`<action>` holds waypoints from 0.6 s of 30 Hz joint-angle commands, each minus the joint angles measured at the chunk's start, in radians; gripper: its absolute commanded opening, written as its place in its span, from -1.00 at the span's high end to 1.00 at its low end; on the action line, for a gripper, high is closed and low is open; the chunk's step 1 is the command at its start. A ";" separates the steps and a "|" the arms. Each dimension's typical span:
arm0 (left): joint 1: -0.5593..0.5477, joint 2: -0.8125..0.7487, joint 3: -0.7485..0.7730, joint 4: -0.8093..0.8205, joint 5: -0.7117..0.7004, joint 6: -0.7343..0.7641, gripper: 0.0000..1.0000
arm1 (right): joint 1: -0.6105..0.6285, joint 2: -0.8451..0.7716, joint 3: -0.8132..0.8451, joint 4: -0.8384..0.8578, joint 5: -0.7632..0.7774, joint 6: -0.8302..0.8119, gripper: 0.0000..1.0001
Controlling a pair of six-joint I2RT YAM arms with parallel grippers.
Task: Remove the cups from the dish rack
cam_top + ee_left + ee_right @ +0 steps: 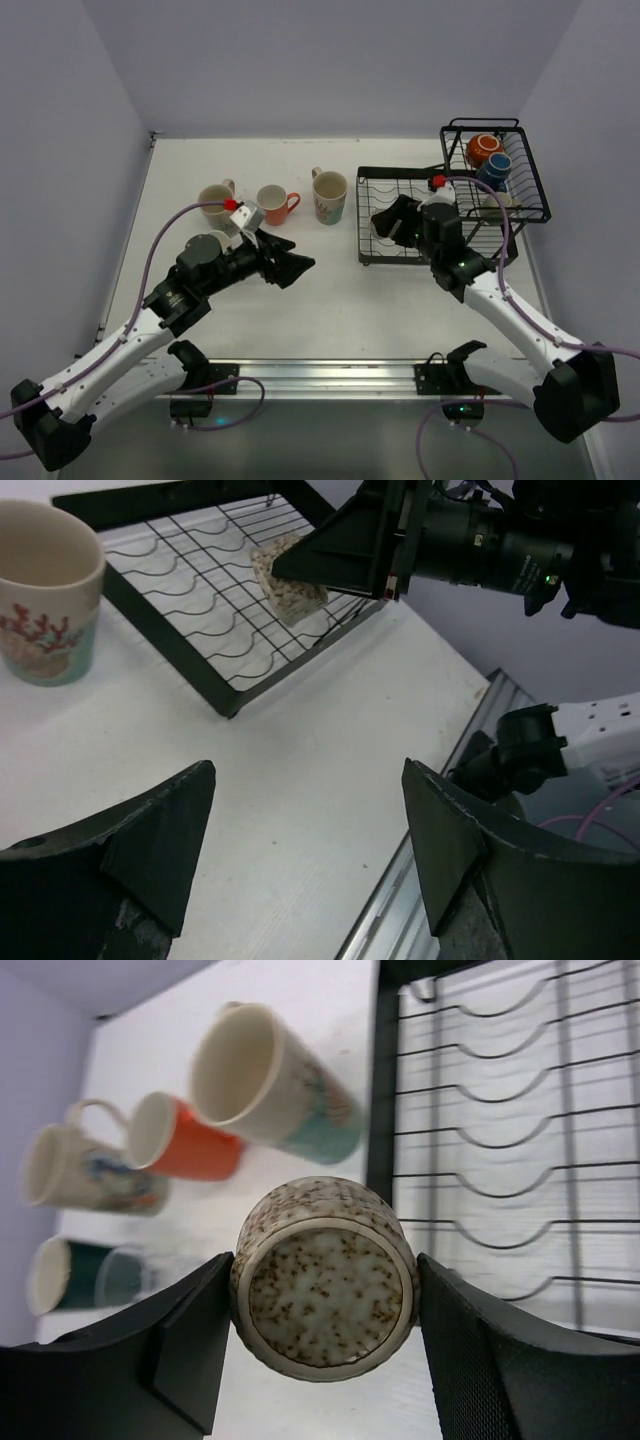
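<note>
My right gripper (325, 1295) is shut on a brown-speckled cream cup (325, 1260), base toward the camera, both pads against its sides. In the top view the right gripper (392, 224) hangs over the left end of the black wire dish rack (470, 235). The left wrist view shows the speckled cup (288, 588) lifted above the rack's flat tray (200, 575). An orange cup (483, 148) and a blue cup (494, 168) sit in the raised basket (535, 180). My left gripper (292, 266) is open and empty above the bare table, left of the rack.
Cups stand on the table left of the rack: a patterned cream cup (329, 195), an orange cup (272, 203) and a cream mug (215, 197). A dark teal cup (60, 1275) and a clear glass (125, 1275) stand nearer my left arm. The table's front rail (440, 840) runs close by.
</note>
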 commanded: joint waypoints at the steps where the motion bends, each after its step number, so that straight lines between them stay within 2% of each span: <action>1: -0.004 0.048 -0.058 0.248 0.098 -0.150 -0.54 | 0.006 -0.092 -0.060 0.217 -0.281 0.114 0.42; 6: -0.010 0.160 -0.075 0.429 0.137 -0.239 -0.45 | 0.012 -0.198 -0.172 0.419 -0.520 0.262 0.41; 10: -0.039 0.246 -0.052 0.532 0.172 -0.288 -0.43 | 0.025 -0.230 -0.224 0.528 -0.615 0.345 0.41; 18: -0.115 0.370 0.005 0.595 0.155 -0.308 -0.38 | 0.052 -0.284 -0.285 0.605 -0.659 0.417 0.40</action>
